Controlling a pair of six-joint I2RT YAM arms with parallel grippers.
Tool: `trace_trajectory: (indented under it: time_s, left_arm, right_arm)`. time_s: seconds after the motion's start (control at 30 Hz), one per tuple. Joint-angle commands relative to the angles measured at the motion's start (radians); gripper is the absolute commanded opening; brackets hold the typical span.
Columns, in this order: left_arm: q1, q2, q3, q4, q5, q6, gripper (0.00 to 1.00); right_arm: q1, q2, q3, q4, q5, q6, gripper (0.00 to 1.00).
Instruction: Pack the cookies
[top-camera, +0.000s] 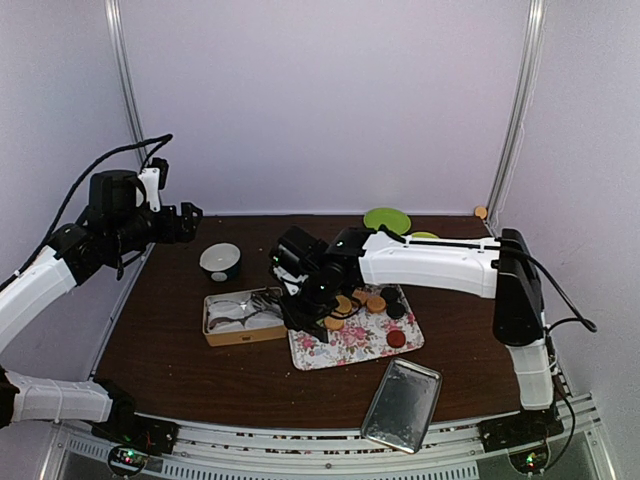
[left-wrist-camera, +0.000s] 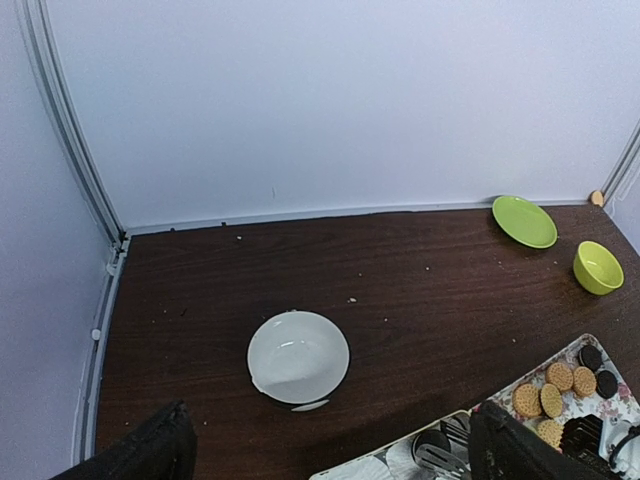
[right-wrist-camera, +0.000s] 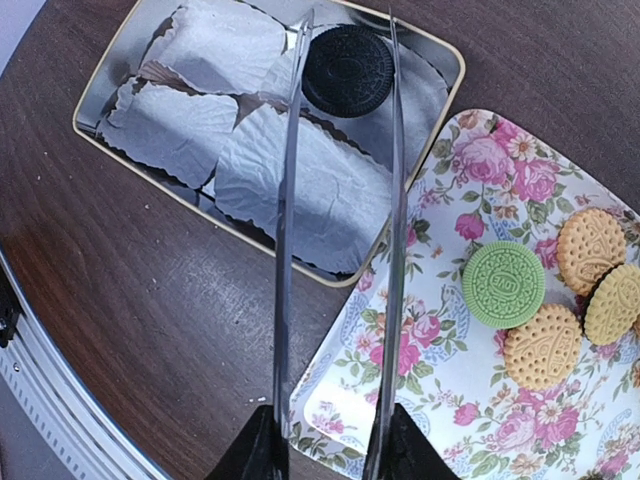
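Dark brown table (top-camera: 200, 370), white walls. The right gripper (right-wrist-camera: 349, 35) has its long thin fingers astride a black cookie in the paper-lined tin (right-wrist-camera: 454, 90). Other cookies (right-wrist-camera: 503, 284) lie on the floral tray (right-wrist-camera: 440, 400), partly cropped. The left gripper (left-wrist-camera: 330, 450), mostly cut off, gapes wide, empty.

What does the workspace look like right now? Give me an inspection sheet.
Surface: brown table, scattered crumbs.
Job's things: black cookie in the tin of paper cups; green cookie and tan cookies on the flowered tray.
Clutter: white bowl, green plate, yellow-green bowl, metal lid near the front edge.
End effectors: left end effector open, raised; right end effector straddles the black cookie, grip unclear.
Cables: black cable loops over the left arm; second cable along the right arm.
Surroundings: white walls, metal frame posts.
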Motion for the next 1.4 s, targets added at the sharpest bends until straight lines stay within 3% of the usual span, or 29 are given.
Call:
trace_trajectory:
  time_s: [0.0,0.3,1.03,1.37]
  left_arm:
    - [0.004,0.001,0.034,0.032,0.01,-0.009,0.97]
    - [0.004,0.004,0.034,0.032,0.012,-0.011,0.97]
    - [0.004,0.005,0.035,0.032,0.017,-0.012,0.97]
    - [0.004,-0.001,0.032,0.034,0.009,-0.012,0.97]
  right_arm:
    - [-0.008,0.009,-0.015,0.017,0.004,0.003,0.31]
    - [-0.008,0.013,-0.016,0.018,0.017,0.002,0.32]
    - [-0.009,-0.06,0.046,0.002,-0.042,0.025,0.47]
    - [-0.013,-0.276,-0.075,0.018,0.027,0.035,0.47]
